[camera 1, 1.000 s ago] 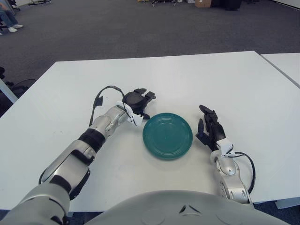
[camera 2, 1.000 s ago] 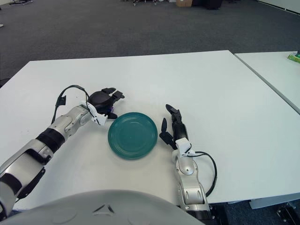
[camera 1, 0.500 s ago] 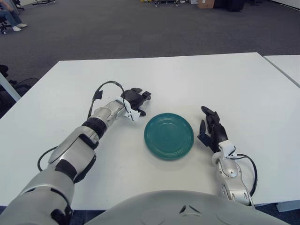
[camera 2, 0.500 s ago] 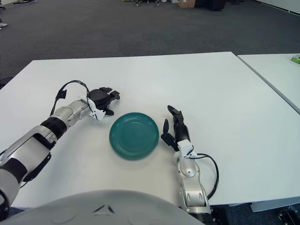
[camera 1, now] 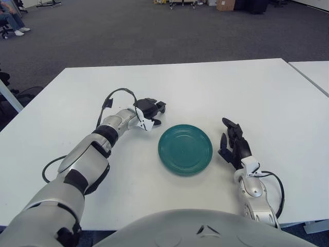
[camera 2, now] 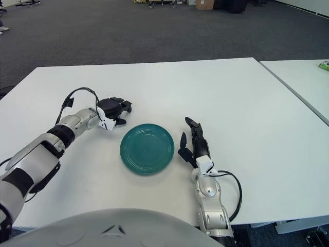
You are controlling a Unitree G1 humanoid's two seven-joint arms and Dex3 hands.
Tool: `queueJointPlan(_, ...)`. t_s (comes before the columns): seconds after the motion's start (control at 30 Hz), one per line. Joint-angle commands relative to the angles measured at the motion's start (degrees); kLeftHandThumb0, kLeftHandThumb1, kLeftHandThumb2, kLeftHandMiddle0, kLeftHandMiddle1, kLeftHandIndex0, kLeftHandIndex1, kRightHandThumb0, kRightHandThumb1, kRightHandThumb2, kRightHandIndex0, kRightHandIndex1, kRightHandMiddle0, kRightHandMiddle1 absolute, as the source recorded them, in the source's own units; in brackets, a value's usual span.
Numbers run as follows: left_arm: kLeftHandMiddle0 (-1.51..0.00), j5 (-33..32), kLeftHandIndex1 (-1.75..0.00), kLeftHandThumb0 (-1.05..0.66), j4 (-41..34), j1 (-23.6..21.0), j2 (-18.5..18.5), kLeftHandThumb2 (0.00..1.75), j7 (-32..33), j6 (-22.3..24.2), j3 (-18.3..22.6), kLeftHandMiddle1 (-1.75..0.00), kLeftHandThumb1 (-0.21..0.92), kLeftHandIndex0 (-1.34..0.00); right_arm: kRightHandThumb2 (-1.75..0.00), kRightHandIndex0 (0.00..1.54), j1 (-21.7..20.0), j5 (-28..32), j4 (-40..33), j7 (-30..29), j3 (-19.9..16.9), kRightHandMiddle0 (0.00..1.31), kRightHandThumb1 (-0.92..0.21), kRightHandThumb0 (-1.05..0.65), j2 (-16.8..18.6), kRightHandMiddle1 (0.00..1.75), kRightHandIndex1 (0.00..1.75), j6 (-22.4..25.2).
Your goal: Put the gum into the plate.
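The teal plate (camera 1: 185,149) lies on the white table (camera 1: 216,87), in front of me. My left hand (camera 1: 152,113) rests on the table just beyond the plate's left rim, fingers curled downward around a small object. The gum itself is almost entirely hidden inside that hand. It does not show in the right eye view (camera 2: 117,109). My right hand (camera 1: 232,144) lies idle on the table just right of the plate, fingers relaxed and empty.
A second white table (camera 2: 308,77) stands at the right, with a small green item (camera 2: 324,64) on its far edge. Grey carpet lies beyond the table. A black cable (camera 1: 110,100) loops from my left forearm.
My left hand has drawn slightly back and away from the plate's rim, still curled. The plate and my right hand have not moved.
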Motion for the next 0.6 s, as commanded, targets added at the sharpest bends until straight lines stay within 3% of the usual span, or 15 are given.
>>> queueJointPlan(0.0,-0.23,0.9,-1.21,-0.65,3.5,3.5,-0.2,0.66,-1.9,0.9,-2.0,0.00,0.54,-0.10,-1.00,0.17,1.8,0.1,4.0,0.0,-0.9,0.00,-0.92,-0.67,-0.3,0.54,0.01,3.4)
queueJointPlan(0.57,-0.28,-5.1,-1.27,-0.61,-0.5,3.5,3.0,0.64,-4.6,-3.0,0.7,-0.02,0.56,-0.14,-1.00,0.17,0.2,1.2,6.7,0.5,-2.8,0.00,-0.92,-0.67,-0.7,0.56,0.01,2.1)
